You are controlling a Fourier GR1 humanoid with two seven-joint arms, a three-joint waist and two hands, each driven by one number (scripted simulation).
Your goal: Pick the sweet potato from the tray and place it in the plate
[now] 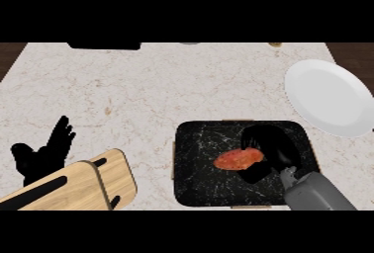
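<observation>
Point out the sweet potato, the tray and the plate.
sweet potato (pixel 238 159): head view, middle of its orange flesh.
tray (pixel 201 175): head view, bare black floor left of the potato.
plate (pixel 329 96): head view, white centre.

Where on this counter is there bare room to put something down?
The widest bare patch of counter runs between the left hand and the tray, up to the far edge. The plate is bare too. It is crowded at the tray, where the right hand is at the sweet potato, and at the wooden boards lower left.
</observation>
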